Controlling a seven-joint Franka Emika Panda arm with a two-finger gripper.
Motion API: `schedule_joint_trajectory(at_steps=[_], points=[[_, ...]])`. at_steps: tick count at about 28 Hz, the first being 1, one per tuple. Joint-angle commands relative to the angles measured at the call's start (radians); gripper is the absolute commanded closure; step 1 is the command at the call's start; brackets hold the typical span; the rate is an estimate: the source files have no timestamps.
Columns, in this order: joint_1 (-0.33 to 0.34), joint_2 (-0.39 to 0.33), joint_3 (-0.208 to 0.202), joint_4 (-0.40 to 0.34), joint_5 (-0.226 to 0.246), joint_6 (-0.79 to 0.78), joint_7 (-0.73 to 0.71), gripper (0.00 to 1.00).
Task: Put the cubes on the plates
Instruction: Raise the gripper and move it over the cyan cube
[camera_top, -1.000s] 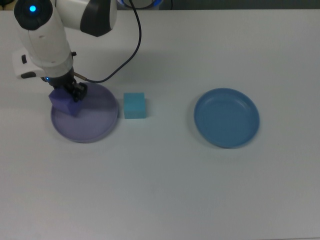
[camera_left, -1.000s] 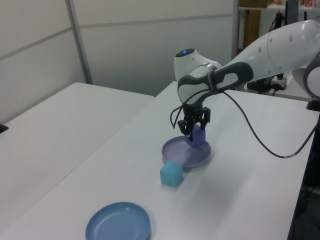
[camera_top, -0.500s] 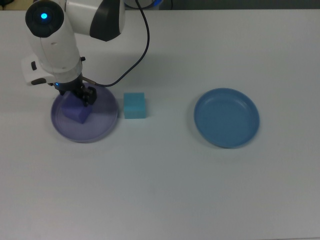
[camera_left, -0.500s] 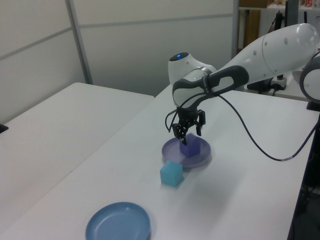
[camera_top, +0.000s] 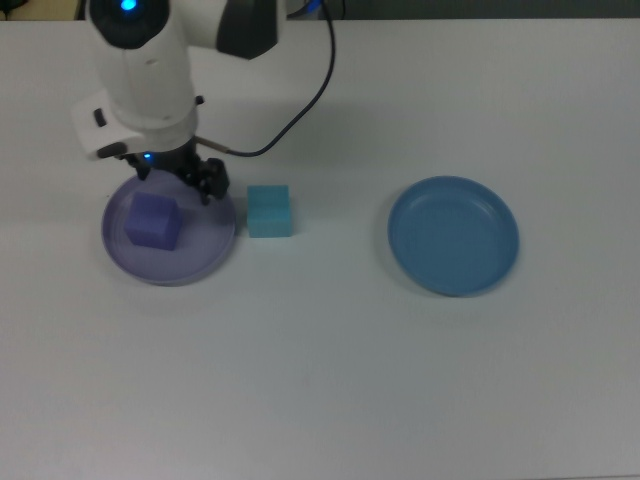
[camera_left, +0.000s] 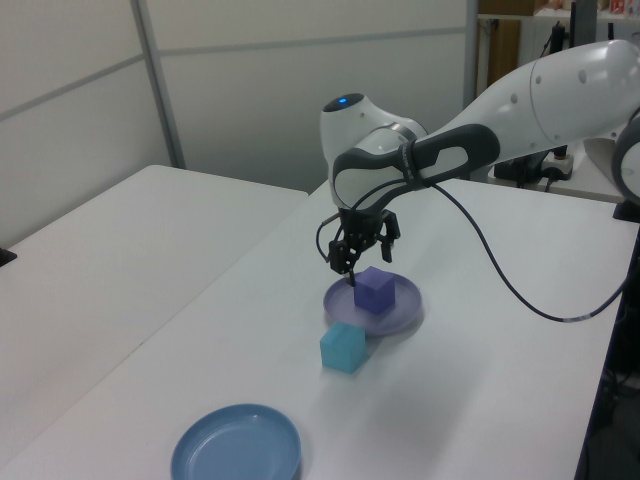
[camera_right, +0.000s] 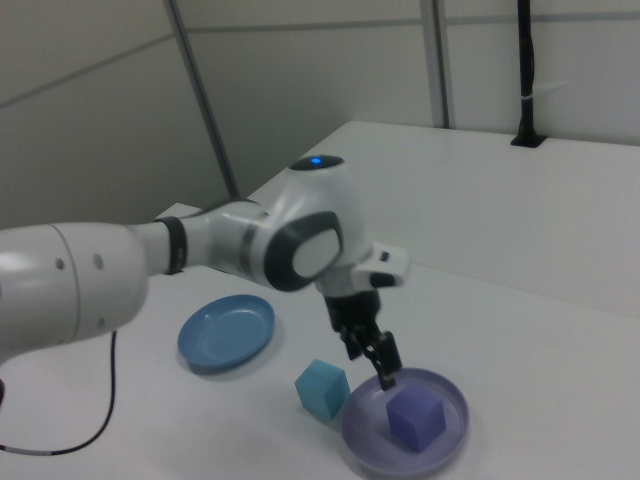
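You have just let go: the purple cube (camera_top: 153, 221) now sits on the lavender plate (camera_top: 205, 258), left of frame, your gripper (camera_top: 200, 180) lifted away empty, so the cyan cube (camera_top: 269, 210) beside it comes next.

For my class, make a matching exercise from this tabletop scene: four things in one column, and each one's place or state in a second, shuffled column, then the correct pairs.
Things:
1. purple cube
2. cyan cube
3. blue plate
4. gripper

Places or states:
A. empty, alone at the top view's right
B. on the bare table, just beside the lavender plate
C. raised above the lavender plate's edge, holding nothing
D. resting on the lavender plate

Pairs: 1-D, 2-B, 3-A, 4-C
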Motion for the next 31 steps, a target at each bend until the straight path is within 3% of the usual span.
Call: schedule_joint_trajectory(at_steps=[1,7,17,31], points=[[0.066,-0.065,-0.006,-0.008,0.022,-0.079,-0.04,0.0],[0.136,-0.073,-0.003,-0.016,0.034,-0.122,-0.13,0.0],[0.207,-0.03,-0.003,-0.034,0.023,-0.11,-0.135,0.0],[0.21,0.036,-0.006,-0.032,0.008,-0.059,-0.13,0.0]])
